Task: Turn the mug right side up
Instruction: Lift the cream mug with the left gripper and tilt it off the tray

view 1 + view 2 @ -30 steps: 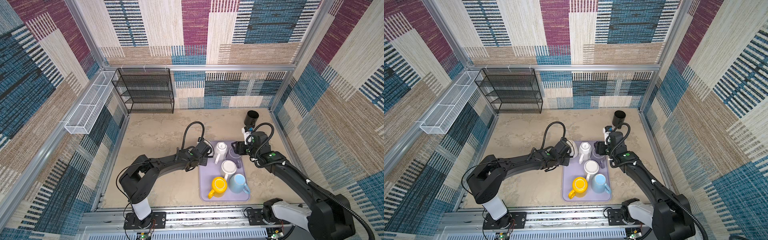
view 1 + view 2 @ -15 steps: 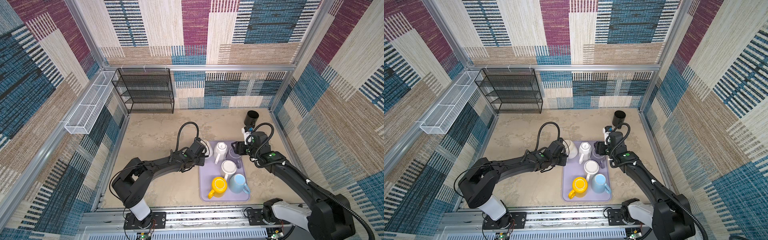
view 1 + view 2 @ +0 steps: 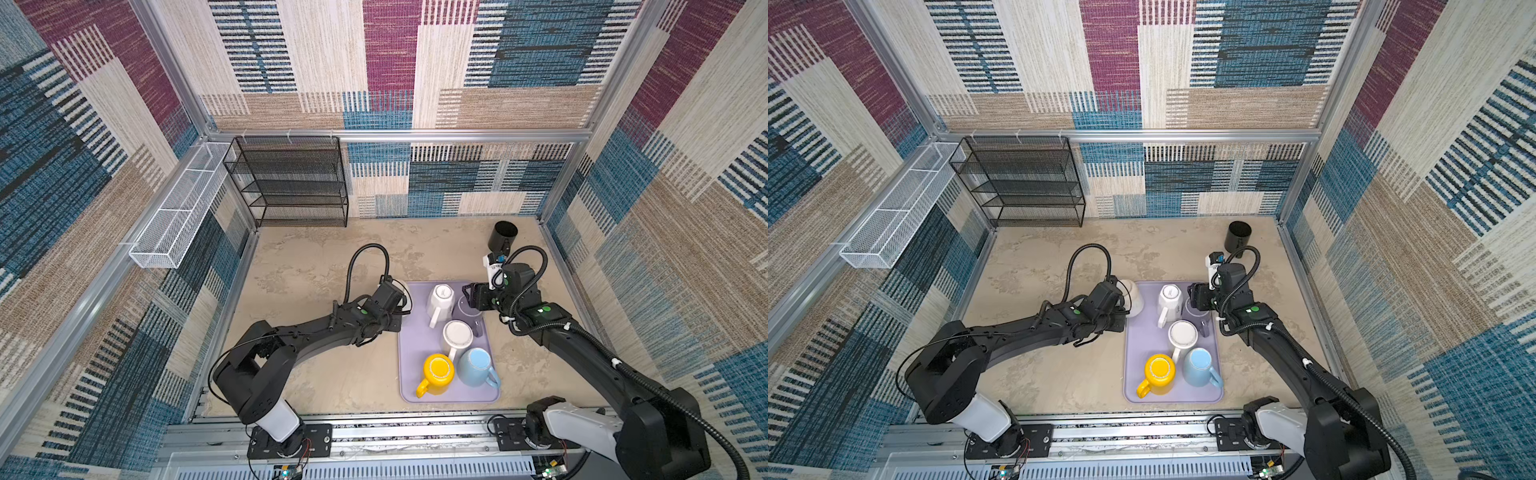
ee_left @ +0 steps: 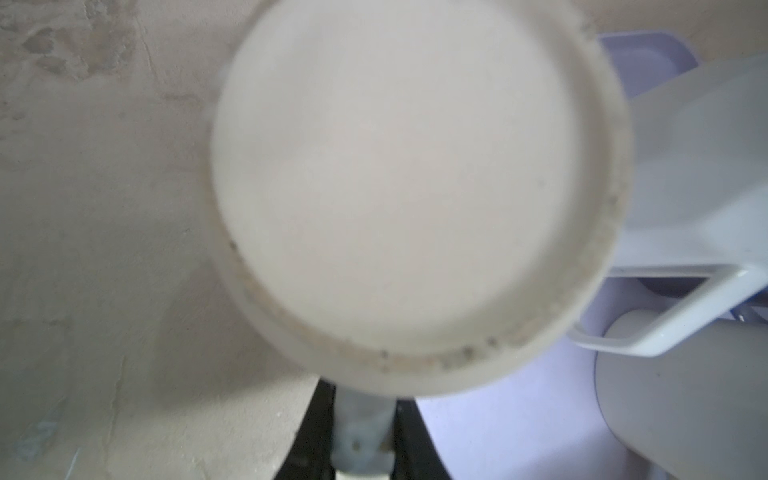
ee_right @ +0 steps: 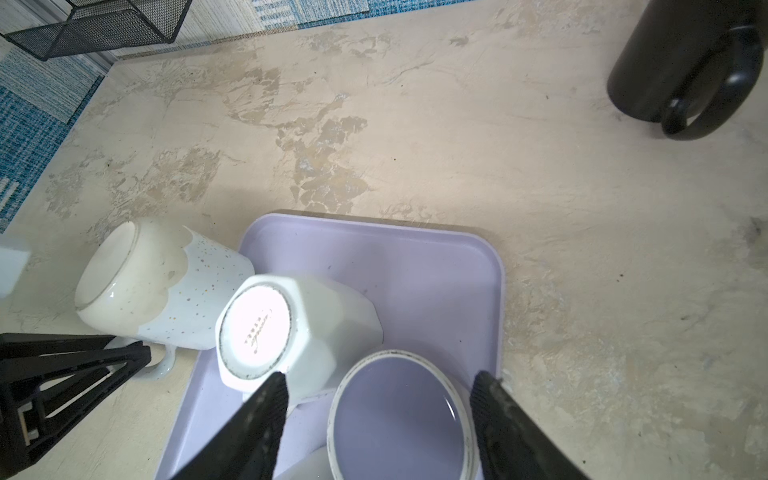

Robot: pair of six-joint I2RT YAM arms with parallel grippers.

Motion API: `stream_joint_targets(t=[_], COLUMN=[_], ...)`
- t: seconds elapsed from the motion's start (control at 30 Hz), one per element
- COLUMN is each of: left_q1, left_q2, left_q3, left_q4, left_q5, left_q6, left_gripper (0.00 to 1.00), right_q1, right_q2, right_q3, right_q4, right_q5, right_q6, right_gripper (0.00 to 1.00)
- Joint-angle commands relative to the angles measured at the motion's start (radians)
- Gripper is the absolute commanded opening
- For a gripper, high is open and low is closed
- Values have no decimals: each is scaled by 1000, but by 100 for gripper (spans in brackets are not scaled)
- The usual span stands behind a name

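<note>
I am looking at the left claw (image 4: 365, 399) gripping the pale handle of the speckled cream mug (image 5: 166, 291), its two black fingers clenched tight on either side of it. The mug is lying tilted at the far left corner of the lavender tray (image 5: 415, 266), partly over the marbled desk (image 3: 311, 270). Its base is facing up and away from the tray, and in the left wrist view that base is filling most of the picture. In a top view the mug (image 3: 1134, 299) is showing just past the left arm's wrist. I cannot tell whether it is resting on the desk or hanging clear of it.

The right claw (image 5: 380, 376) is standing released, its fingers spread to either side of the lavender mug (image 5: 399, 419) on the tray's far right part. I cannot tell whether the fingers are touching it.

A white faceted mug (image 5: 291, 328) is sitting base up and leaning between the speckled mug and the lavender one. Nearer me on the tray, a white mug (image 3: 457, 334), a yellow mug (image 3: 436, 368) and a light blue mug (image 3: 476, 365) are crowding together. A black mug (image 3: 503, 235) is standing upright on the desk, well apart from the tray, toward the far right corner.
</note>
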Motion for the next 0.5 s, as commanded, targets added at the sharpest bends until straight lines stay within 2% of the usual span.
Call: stream_joint_targets(t=[0.0, 0.47], left_q1=[3, 10], left_q2=[-17, -86], left_q3=[-1, -34], left_q4=[54, 103], left_q5=[0, 59], left_q6=[3, 8], left_gripper=[0, 0], right_q1=[2, 4], right_q2=[0, -10], right_q3=[0, -1], right_q4=[16, 11], right_q5=[7, 3], right_q6=[1, 4], right_gripper=[72, 72])
